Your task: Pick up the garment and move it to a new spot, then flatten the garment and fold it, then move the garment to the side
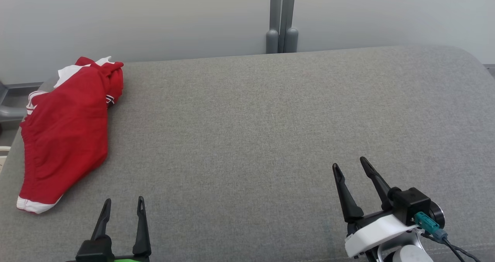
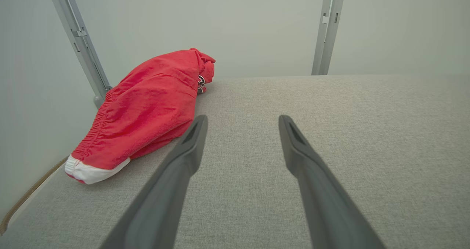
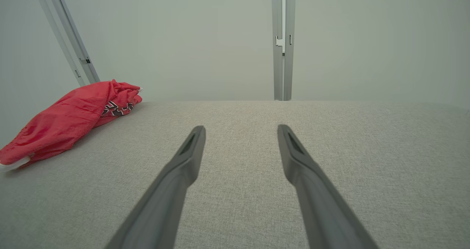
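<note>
While the garment (image 1: 65,134) is seen bunched at the far left edge of the surface (image 1: 251,138), pickup is judged not yet begun. The left hand (image 1: 124,200) and right hand (image 1: 349,162) are spread wide, empty. A leftward reach and pinch are called for.

A lab-like test booth: plain pale panels (image 1: 154,18), metal posts (image 1: 282,18), grey upholstered table (image 1: 251,119).

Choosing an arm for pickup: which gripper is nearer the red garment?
Left. The left gripper sits close beside the red garment, at its near end; the right gripper lies far to its right.
</note>
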Robot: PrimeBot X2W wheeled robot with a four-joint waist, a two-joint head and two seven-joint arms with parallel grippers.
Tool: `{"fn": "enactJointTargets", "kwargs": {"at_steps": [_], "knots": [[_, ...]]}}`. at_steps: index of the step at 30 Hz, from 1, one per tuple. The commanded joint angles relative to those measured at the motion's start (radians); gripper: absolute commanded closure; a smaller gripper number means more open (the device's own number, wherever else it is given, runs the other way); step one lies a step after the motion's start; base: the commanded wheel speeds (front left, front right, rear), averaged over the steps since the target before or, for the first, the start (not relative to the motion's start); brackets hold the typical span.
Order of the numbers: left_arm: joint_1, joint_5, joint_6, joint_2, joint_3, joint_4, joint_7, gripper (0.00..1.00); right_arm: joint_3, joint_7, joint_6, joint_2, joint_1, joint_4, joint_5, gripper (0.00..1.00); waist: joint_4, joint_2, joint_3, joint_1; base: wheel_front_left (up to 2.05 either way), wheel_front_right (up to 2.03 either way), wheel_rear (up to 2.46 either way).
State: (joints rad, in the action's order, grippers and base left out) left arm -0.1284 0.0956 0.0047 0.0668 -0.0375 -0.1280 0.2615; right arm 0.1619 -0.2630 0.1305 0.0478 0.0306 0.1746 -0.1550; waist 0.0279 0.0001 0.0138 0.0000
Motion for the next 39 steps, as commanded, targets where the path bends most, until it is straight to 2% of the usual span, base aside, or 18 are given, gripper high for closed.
{"fn": "enactJointTargets", "kwargs": {"at_steps": [1, 22, 32, 39], "knots": [[-0.01, -0.004, -0.002, -0.004, 0.003, 0.001, 0.004, 0.0, -0.002, -0.005, 0.0, 0.005, -0.005, 0.002, 0.001, 0.0, 0.0, -0.0001, 0.001, 0.0, 0.0, 0.0, 0.0], [-0.005, -0.013, -0.01, -0.008, 0.01, -0.006, 0.003, 0.0, -0.007, -0.005, 0.0, 0.004, -0.018, -0.004, 0.011, 0.0, 0.021, -0.0001, 0.008, 0.0, 0.0, 0.0, 0.0], [-0.003, -0.017, -0.008, -0.009, 0.01, 0.005, 0.003, 0.0, -0.008, -0.005, 0.0, 0.005, -0.026, -0.01, 0.011, 0.0, 0.126, -0.0001, 0.014, 0.0, 0.0, 0.0, 0.0], [-0.015, -0.021, -0.012, -0.001, 0.02, 0.01, 0.003, 0.0, -0.011, -0.005, 0.0, 0.005, -0.031, -0.011, -0.001, 0.0, 0.232, -0.0001, 0.025, 0.0, 0.0, 0.0, 0.0]]}}
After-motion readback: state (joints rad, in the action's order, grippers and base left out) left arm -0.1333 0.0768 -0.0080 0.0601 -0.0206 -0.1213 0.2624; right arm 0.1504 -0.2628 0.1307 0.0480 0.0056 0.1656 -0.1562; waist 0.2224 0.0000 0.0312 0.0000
